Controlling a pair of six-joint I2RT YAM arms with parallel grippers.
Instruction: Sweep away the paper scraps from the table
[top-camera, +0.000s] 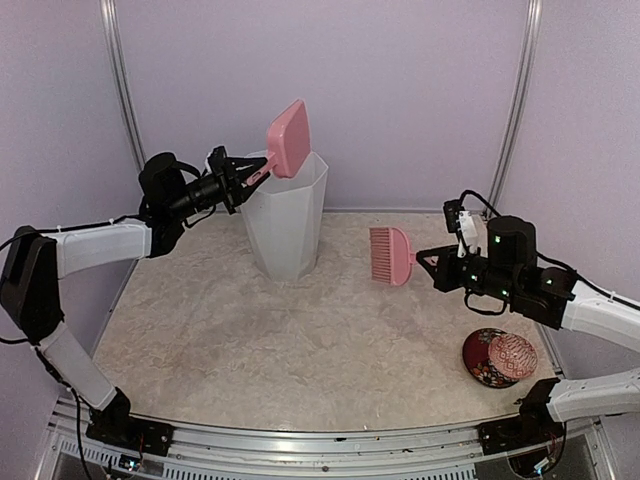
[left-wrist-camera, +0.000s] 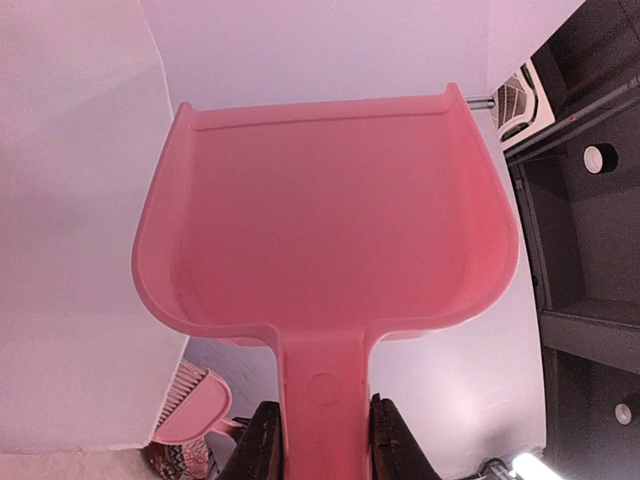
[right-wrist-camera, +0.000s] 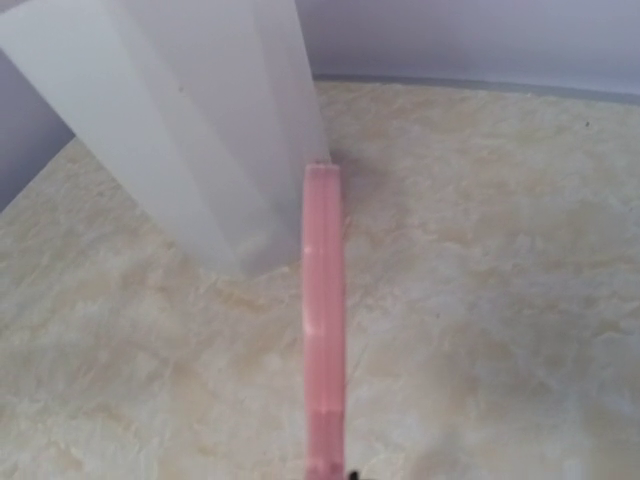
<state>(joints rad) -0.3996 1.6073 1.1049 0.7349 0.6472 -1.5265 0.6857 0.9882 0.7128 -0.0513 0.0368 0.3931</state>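
The left gripper (top-camera: 243, 178) is clamped on the handle of one pink dustpan (top-camera: 288, 138), tipped above the single white bin (top-camera: 287, 225). The right gripper (top-camera: 425, 258) grips one pink brush (top-camera: 390, 255) over the worktop (top-camera: 250, 340). No paper scraps show on the worktop or in the pan (presumably binned). A careless descent could clip the bin's rim and topple it. Two red dishes sit front-right.

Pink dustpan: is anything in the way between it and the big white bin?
No, nothing visible is. The left fingers hold the dustpan tipped up right at the white bin's open top, with only air between. The pink brush, held in the right fingers, hangs off to the side, above the table.
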